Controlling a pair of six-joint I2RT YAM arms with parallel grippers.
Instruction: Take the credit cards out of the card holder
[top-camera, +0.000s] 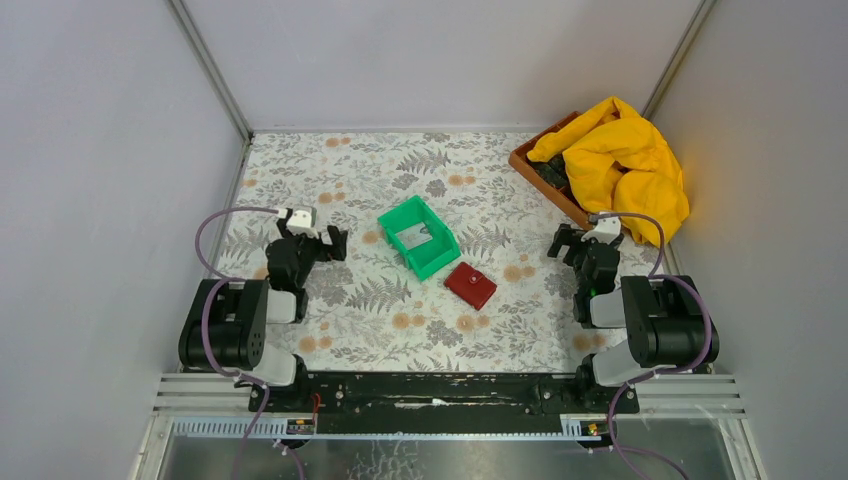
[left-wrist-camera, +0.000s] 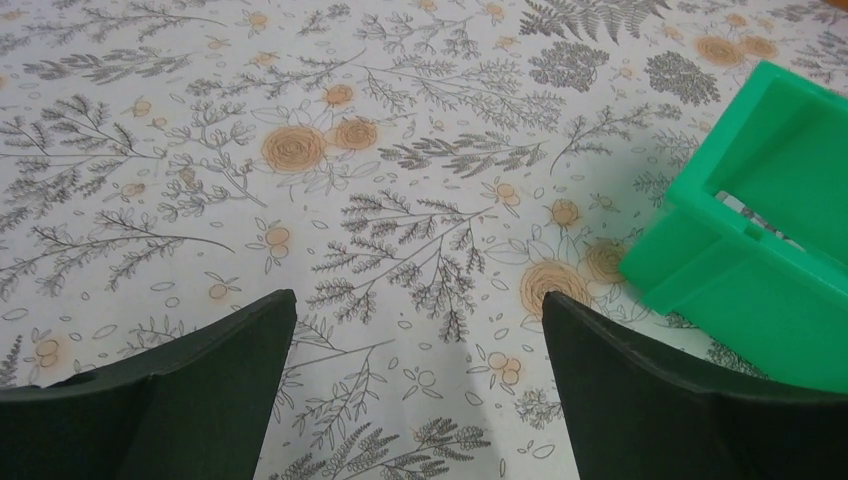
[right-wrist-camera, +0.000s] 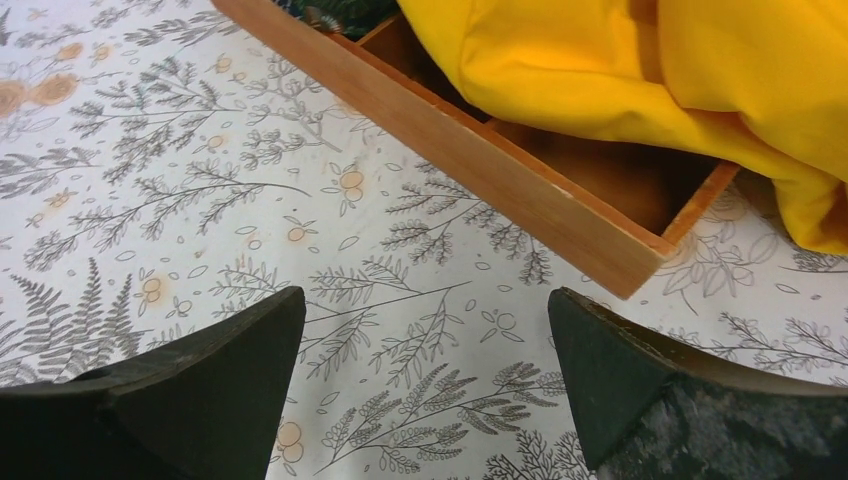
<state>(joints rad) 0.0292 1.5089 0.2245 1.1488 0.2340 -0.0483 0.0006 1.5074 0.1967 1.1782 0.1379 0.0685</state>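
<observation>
Top external view, and you've got the floral-patterned tabletop (top-camera: 350, 180) with everything spread around the green plastic bin (top-camera: 418, 236) at its middle. Far to the bin's right sits the crumpled yellow cloth (top-camera: 630, 160), heaped over the long brown wooden tray (top-camera: 540, 180). Left of the bin, the left gripper (top-camera: 330, 243) hangs with its jaws spread wide and nothing between them. The right gripper (top-camera: 565, 243) is out to the bin's right, also spread wide and holding nothing. The small dark red square card holder (top-camera: 470, 285) lies flat and folded shut just beside the bin's near right corner. No credit cards show outside it. A grey flat piece lies in the bin, too small to identify.

Watch yourself: that card holder is thin and snapped closed, so a one-sided pinch will likely skid it or nudge the bin.
</observation>
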